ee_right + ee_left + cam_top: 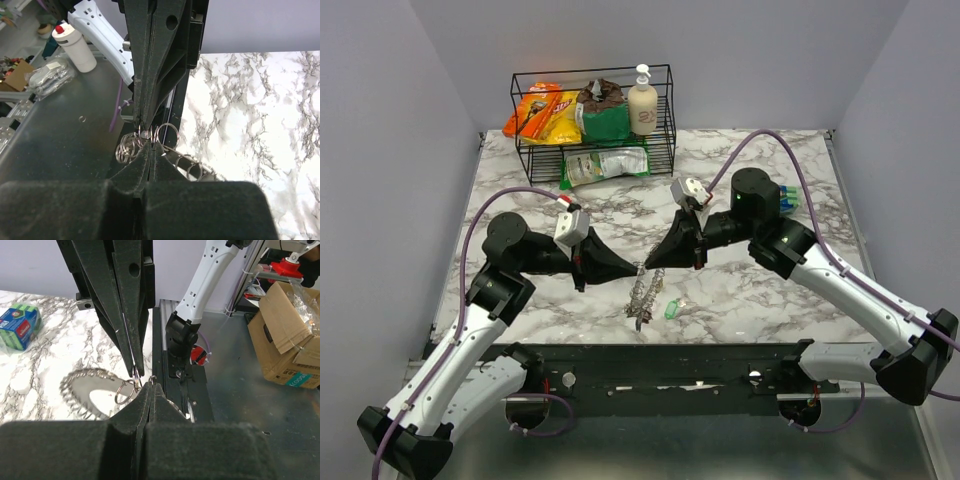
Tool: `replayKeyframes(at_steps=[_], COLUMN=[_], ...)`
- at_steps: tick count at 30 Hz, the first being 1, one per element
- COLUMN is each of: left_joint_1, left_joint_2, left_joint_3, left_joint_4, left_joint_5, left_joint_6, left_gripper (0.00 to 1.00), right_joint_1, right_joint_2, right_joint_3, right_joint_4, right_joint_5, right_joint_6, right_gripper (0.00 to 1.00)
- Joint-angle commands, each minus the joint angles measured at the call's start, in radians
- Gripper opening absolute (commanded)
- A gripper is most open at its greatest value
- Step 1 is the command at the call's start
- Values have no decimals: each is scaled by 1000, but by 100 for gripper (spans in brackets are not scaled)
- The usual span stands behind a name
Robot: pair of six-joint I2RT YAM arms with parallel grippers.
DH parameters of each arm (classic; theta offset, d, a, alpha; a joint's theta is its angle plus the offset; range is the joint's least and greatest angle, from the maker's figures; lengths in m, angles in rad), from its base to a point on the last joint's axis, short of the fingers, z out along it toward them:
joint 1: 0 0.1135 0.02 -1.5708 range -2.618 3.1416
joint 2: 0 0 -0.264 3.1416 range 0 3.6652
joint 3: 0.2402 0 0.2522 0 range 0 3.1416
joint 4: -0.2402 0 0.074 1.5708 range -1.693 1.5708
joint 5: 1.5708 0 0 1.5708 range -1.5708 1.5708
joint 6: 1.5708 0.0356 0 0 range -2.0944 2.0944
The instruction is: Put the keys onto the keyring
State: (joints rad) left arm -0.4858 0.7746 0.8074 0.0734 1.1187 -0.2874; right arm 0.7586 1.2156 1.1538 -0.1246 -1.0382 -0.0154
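Observation:
The keyring (641, 296) is a grey loop of coiled, spring-like wire. It hangs on edge well above the marble between my two grippers. My left gripper (636, 270) and right gripper (648, 266) meet tip to tip above it. Both are shut on the wire coils at its top. In the left wrist view the keyring (75, 388) hangs beyond my shut left gripper (150, 385). In the right wrist view wire coils (168, 134) cluster at my shut right gripper (150, 145). One green-headed key (672, 310) lies on the table beside the keyring. A brass-coloured key shows partly behind the keyring.
A black wire basket (668, 105) at the back holds snack bags and a soap bottle (642, 103). A green-white packet (607, 165) lies in front of it. A blue sponge pack (19, 325) sits behind the right arm. A black rail (650, 365) runs along the near edge.

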Motion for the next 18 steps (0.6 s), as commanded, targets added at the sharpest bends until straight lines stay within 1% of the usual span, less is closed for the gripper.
replayKeyframes(at_steps=[1, 6, 9, 12, 13, 15, 16, 18], left_joint_1=[-2, 0, -2, 0, -2, 0, -2, 0], left_joint_2=[-24, -34, -32, -28, -28, -24, -26, -31], left_joint_3=[7, 18, 23, 22, 19, 10, 6, -13], left_joint_4=[-6, -6, 0, 5, 5, 0, -1, -10], left_joint_5=[-11, -20, -23, -25, -25, -34, -36, -45], left_joint_6=[25, 19, 16, 13, 13, 14, 17, 24], left_gripper=[0, 0, 0, 0, 0, 0, 0, 0], right_joint_1=[5, 5, 5, 5, 5, 4, 5, 5], right_joint_2=[-13, 13, 33, 51, 53, 52, 47, 32], right_joint_3=[-12, -3, 4, 12, 12, 4, -2, -17], right_joint_4=[45, 42, 48, 52, 52, 59, 60, 77], right_joint_5=[55, 98, 95, 99, 105, 122, 132, 170], right_joint_6=[38, 78, 104, 133, 141, 153, 155, 161], right_gripper=[1, 1, 1, 4, 14, 23, 35, 46])
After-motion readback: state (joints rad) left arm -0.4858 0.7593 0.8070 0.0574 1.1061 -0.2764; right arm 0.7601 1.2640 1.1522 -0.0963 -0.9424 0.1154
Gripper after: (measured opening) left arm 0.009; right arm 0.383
